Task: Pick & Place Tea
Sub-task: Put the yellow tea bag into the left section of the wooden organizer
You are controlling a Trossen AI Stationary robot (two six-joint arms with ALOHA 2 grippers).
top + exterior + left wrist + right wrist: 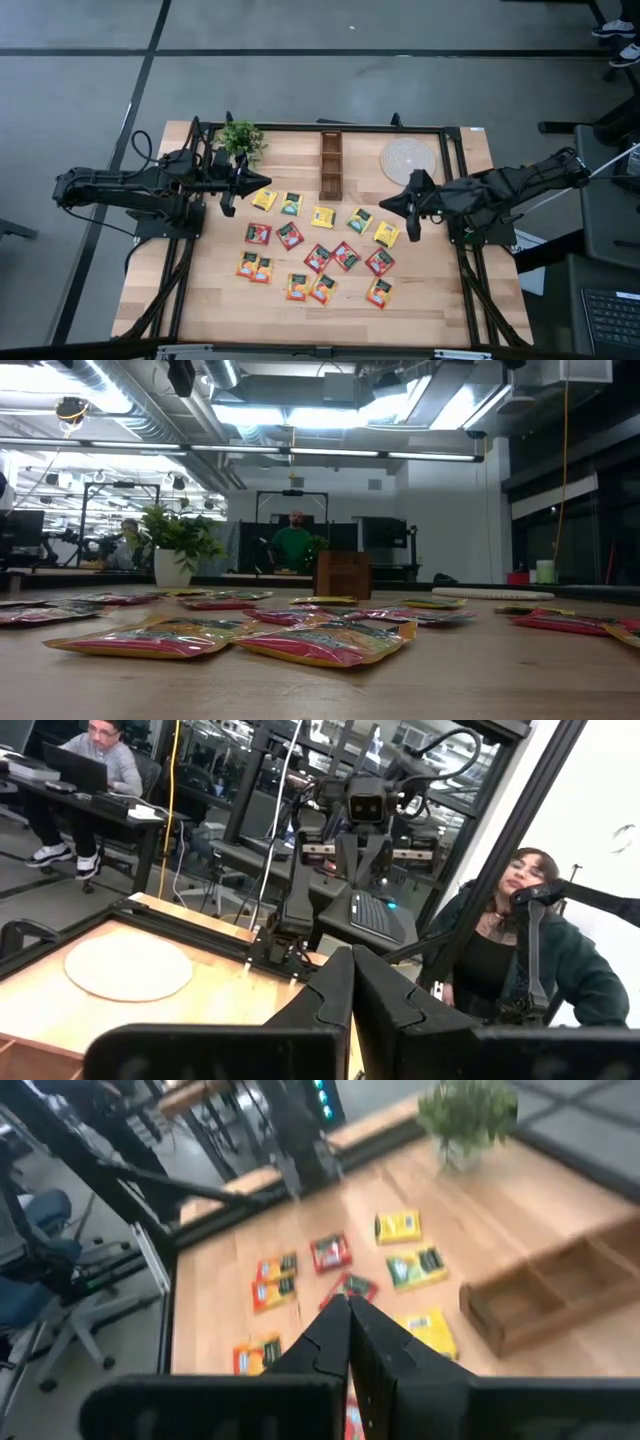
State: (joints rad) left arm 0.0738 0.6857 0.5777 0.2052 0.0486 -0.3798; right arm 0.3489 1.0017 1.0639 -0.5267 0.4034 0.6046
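Tea sachets (pixel 318 256): scattered flat on bench (pixel 430 290), none held. Left end effector (pixel 250 182) and right end effector (pixel 384 203): clenched, empty. You'd best spread the fingers, then descend squarely over one sachet's edge.

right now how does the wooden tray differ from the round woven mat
The wooden tray is a dark, narrow rectangle with raised walls and compartments; the round woven mat is pale, circular and lies flat. The tray sits near the middle of the table's far edge, the mat toward the right arm's side. Both rest on the table, apart from the tea sachets, and neither holds any.
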